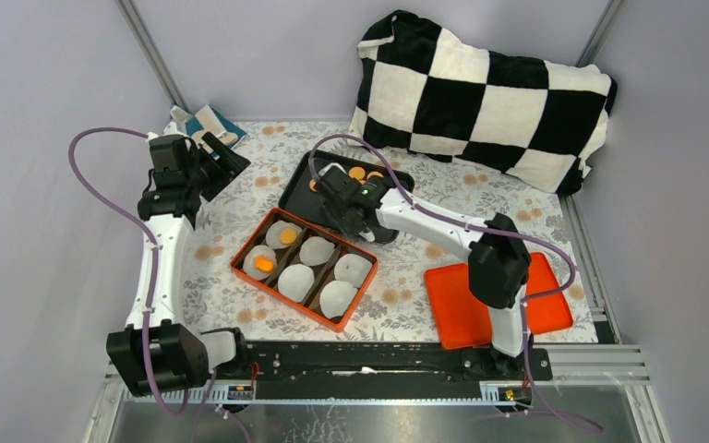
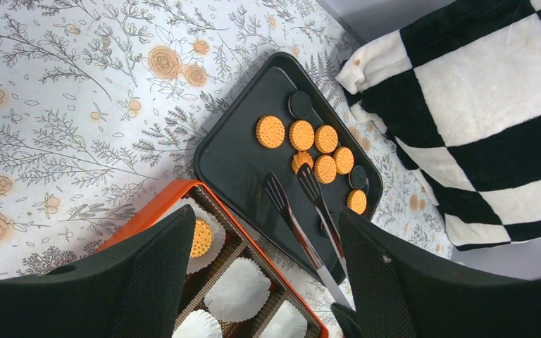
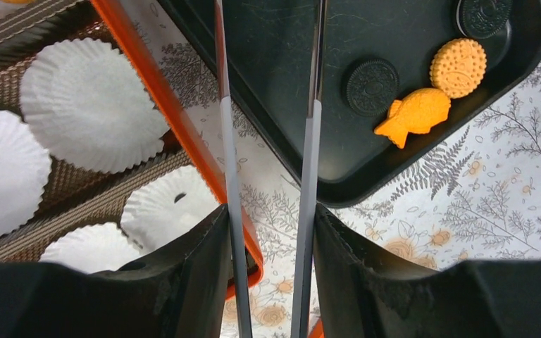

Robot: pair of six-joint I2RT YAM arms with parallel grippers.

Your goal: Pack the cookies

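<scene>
Several orange round cookies (image 2: 313, 144) lie on the black tray (image 2: 239, 155), with a fish-shaped cookie (image 3: 413, 114) and dark round cookies (image 3: 372, 79) among them. The orange box (image 1: 240, 254) holds white paper liners (image 1: 317, 250); two liners at its far left end carry a cookie (image 1: 288, 235) each. My right gripper (image 3: 271, 218) is shut on a pair of tongs (image 3: 310, 141). The tong tips (image 2: 310, 182) hang apart over the tray with nothing between them. My left gripper (image 2: 268, 239) is open and empty, raised above the table at the far left.
A black-and-white checkered pillow (image 1: 480, 92) lies along the back right. A flat orange lid (image 1: 452, 305) sits at the front right beside the right arm. A small teal-and-white packet (image 1: 210, 120) rests at the back left corner.
</scene>
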